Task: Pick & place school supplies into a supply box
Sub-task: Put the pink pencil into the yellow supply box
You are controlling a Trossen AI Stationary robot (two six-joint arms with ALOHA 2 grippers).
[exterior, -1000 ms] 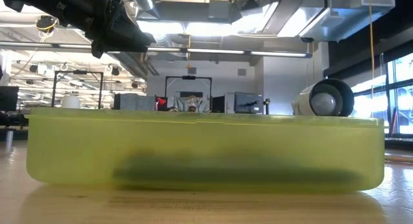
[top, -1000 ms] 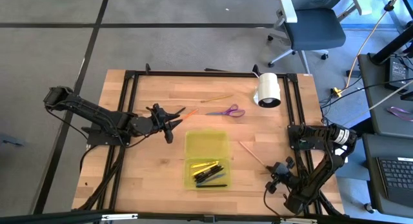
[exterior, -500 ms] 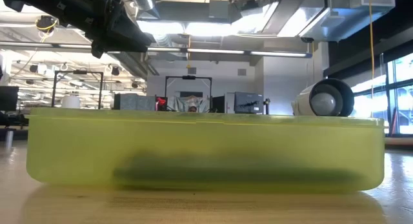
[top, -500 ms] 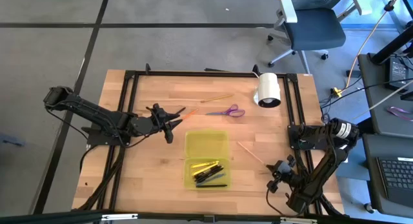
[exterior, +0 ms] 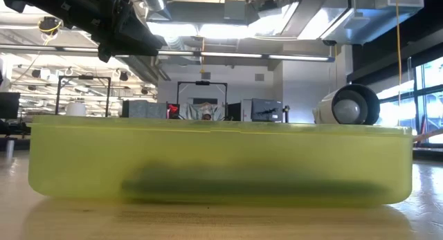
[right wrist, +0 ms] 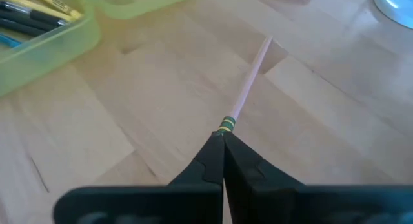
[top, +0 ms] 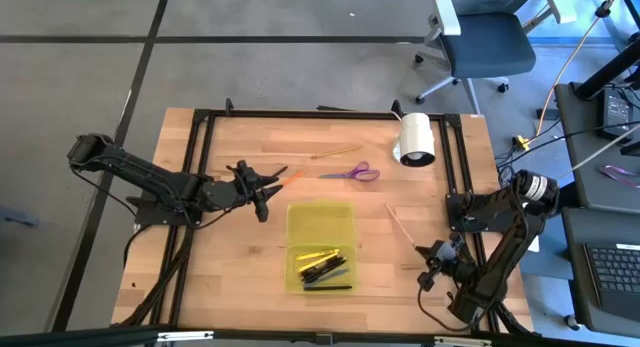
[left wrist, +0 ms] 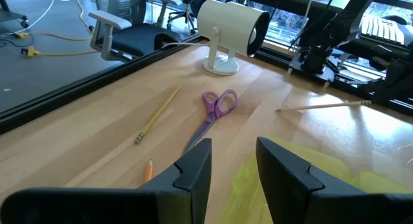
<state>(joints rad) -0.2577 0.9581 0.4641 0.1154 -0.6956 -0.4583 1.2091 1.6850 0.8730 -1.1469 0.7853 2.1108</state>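
One open yellow-green supply box [top: 320,245] holds several pens. Outside it: one pair of purple scissors [top: 352,172], one yellow pencil [top: 336,152], one orange pencil [top: 291,174], one wood-coloured pencil [top: 401,225], one white lamp [top: 416,138].

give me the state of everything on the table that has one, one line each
supply box: open, both halves flat, pens in the near half
scissors: closed, flat on the table
wood-coloured pencil: held at one end by the right pincer
yellow pencil: loose on the table
orange pencil: loose on the table
left pincer: open, empty
right pincer: shut on the pencil
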